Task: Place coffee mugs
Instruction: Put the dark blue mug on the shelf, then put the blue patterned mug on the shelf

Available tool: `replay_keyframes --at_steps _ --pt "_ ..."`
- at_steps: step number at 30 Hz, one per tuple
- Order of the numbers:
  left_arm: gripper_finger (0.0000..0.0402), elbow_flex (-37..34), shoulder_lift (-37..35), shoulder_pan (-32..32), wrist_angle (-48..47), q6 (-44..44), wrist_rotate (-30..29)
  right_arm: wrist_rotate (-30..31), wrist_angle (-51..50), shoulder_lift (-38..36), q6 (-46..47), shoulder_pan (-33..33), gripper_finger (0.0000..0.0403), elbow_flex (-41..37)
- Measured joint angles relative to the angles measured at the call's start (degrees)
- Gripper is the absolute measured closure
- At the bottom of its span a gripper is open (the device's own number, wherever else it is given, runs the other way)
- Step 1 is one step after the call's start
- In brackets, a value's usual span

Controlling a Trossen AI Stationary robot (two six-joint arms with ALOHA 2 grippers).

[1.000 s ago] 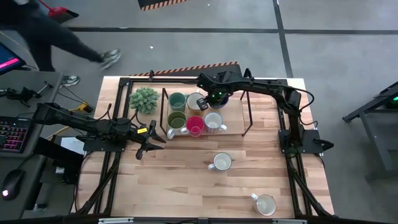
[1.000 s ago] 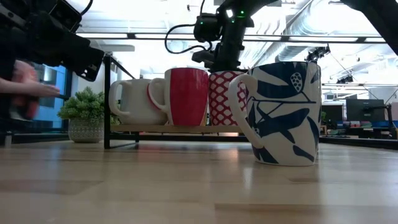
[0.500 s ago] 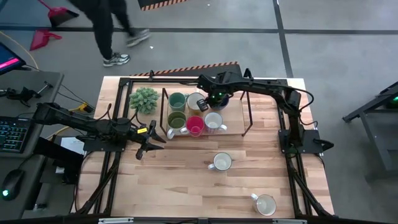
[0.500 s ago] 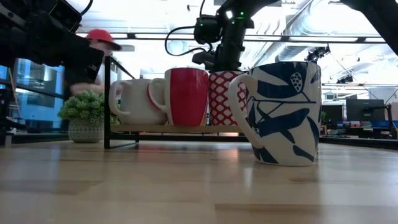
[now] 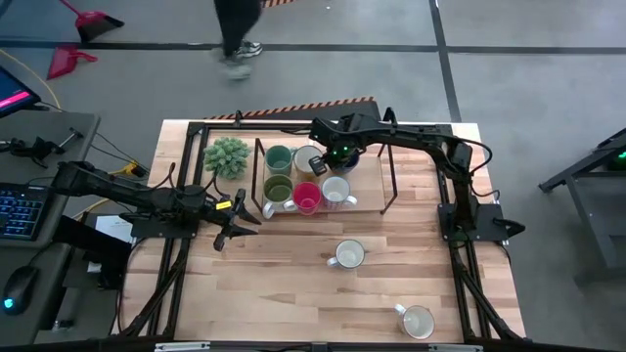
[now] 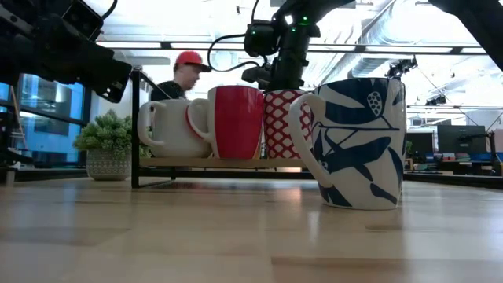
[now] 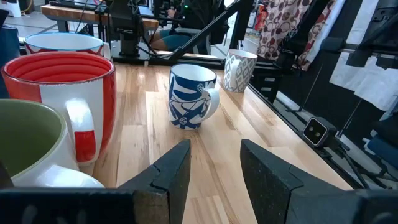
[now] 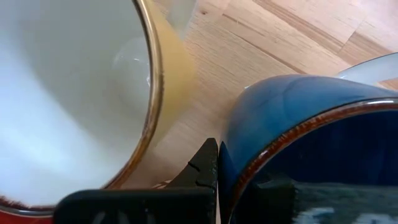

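Blue mug (image 8: 298, 137) — right gripper (image 5: 339, 154) clamps its rim.

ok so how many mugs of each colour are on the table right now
teal-green mug: 1
olive-green mug: 1
red mug: 1
blue mug: 1
white or cream mugs: 4
total: 8

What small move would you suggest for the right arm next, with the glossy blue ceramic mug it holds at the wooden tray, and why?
Probably ease down slightly, then open. The right gripper is shut on the rim of the glossy blue ceramic mug, close beside the cream mug over the wooden tray; whether it rests there cannot be told. The left gripper waits open.
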Motion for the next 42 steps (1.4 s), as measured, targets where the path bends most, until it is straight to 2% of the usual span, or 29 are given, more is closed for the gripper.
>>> replay_keyframes --at_steps 10,22,37,42 --pt "0.0273 0.0 0.0 0.0 0.0 0.0 0.0 0.0 0.0 0.0 -0.3 0.0 0.0400 0.0" --pt "0.0273 0.0 0.0 0.0 0.0 0.0 0.0 -0.2 0.4 0.0 0.0 0.0 0.0320 0.0" --pt "0.0273 0.0 0.0 0.0 0.0 0.0 0.0 -3.2 0.7 0.0 1.0 0.0 0.0288 0.0" --pt "0.0273 0.0 0.0 0.0 0.0 0.0 0.0 -2.7 -1.7 0.0 -0.3 0.0 0.0288 3.6"
